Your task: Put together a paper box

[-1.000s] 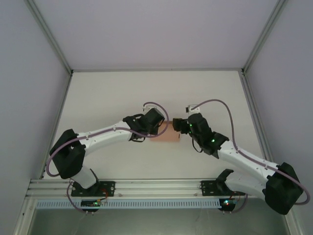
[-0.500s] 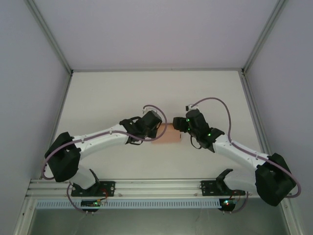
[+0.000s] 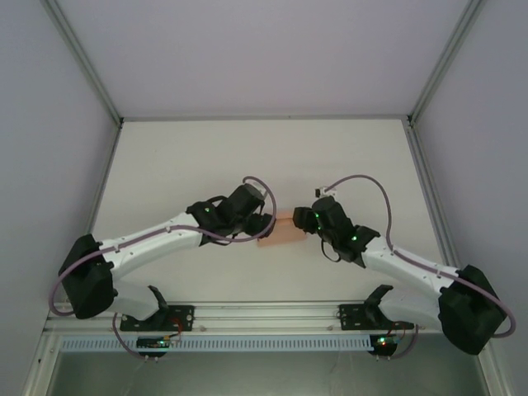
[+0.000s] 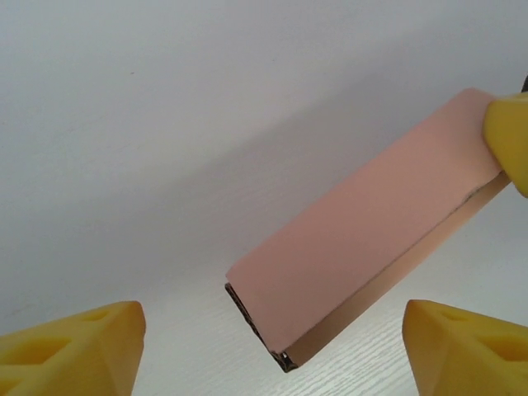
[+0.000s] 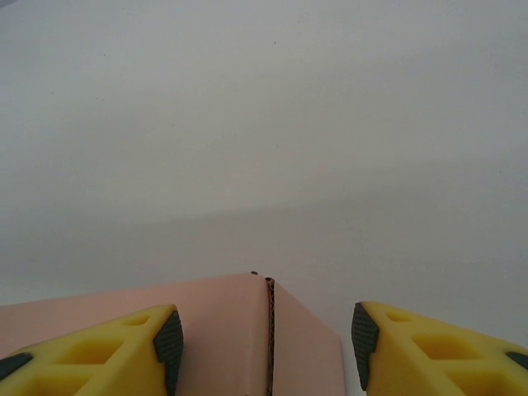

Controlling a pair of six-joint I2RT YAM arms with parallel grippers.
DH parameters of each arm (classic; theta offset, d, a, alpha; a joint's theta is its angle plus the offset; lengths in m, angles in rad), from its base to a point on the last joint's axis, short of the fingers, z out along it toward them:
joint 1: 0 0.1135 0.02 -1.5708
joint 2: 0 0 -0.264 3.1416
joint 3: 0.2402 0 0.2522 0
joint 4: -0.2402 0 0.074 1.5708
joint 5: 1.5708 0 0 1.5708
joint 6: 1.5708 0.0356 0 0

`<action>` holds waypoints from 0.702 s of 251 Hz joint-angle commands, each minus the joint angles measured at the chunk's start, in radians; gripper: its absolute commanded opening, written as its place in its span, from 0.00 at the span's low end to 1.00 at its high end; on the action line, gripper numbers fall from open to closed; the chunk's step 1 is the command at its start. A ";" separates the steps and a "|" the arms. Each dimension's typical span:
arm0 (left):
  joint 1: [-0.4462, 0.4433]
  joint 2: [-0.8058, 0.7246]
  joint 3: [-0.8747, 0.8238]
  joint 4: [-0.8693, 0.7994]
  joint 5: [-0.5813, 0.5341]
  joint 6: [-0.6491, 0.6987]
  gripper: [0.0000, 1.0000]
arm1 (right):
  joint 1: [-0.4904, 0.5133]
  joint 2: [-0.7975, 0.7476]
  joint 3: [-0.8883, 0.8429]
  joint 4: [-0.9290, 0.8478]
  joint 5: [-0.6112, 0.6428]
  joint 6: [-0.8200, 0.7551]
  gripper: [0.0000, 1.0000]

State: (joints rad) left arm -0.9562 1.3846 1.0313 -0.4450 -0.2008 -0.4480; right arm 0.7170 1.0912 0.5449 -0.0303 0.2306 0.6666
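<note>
The paper box (image 3: 281,232) is a low salmon-pink box lying on the white table (image 3: 247,157) between the two arms. In the left wrist view the paper box (image 4: 371,223) lies slanted, its near corner ahead of my left gripper (image 4: 272,355), which is open wide and holds nothing. A yellow finger (image 4: 507,136) of the right gripper rests at the box's far end. My left gripper (image 3: 264,224) stands at the box's left side, my right gripper (image 3: 302,221) at its right. My right gripper (image 5: 264,342) is open astride a box corner (image 5: 231,330); a gap separates the right pad (image 5: 360,334) from the card.
Pale walls and aluminium frame rails (image 3: 91,74) border the table on three sides. The arm bases and a slotted rail (image 3: 272,313) run along the near edge. Bare tabletop (image 3: 264,157) stretches behind the box.
My left gripper has opened, let go of the box and risen a little. The right gripper has narrowed a little and shifted slightly nearer.
</note>
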 commanded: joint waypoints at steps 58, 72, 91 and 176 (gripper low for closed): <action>0.125 0.011 -0.082 0.109 0.276 -0.097 0.81 | 0.012 -0.066 -0.102 -0.129 0.039 0.053 0.56; 0.132 0.014 -0.111 0.122 0.304 -0.105 0.78 | 0.011 -0.070 -0.112 -0.137 0.021 0.061 0.56; 0.144 0.018 -0.164 0.162 0.354 -0.136 0.72 | 0.009 -0.070 -0.124 -0.148 -0.006 0.066 0.56; 0.212 0.051 -0.355 0.294 0.472 -0.223 0.35 | -0.055 -0.085 -0.244 -0.089 -0.127 0.100 0.39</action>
State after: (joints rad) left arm -0.7757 1.3876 0.7700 -0.0914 0.2562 -0.6399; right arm 0.7033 0.9829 0.4084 0.0265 0.1604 0.7486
